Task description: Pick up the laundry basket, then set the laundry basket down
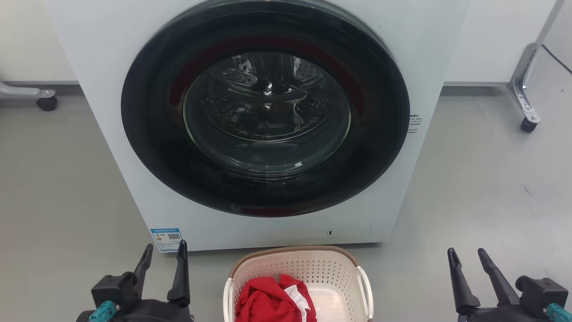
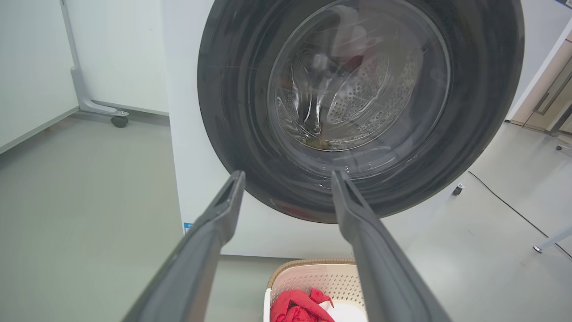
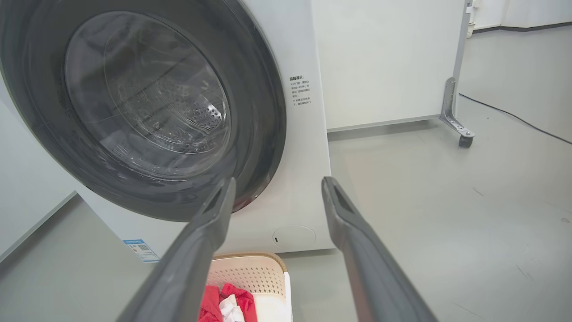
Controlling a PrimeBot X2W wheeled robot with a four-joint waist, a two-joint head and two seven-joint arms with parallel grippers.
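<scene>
Far left of big white front-load washing machine w/ round dark glass door: grey metal frame leg on black caster, on grey floor. By machine's lower-left corner, near blue label sticker: left gripper, dark fingers spread apart, gripping nothing. Directly in front of machine's base, centred under door: cream-white perforated plastic laundry basket w/ brown braided-look rim, white side handles, standing on floor close to machine. Inside: crumpled red garment, bit of white cloth. Off machine's lower-right corner: right gripper, fingers likewise apart, empty, clear of basket. Far right of machine: second metal leg on caster.
</scene>
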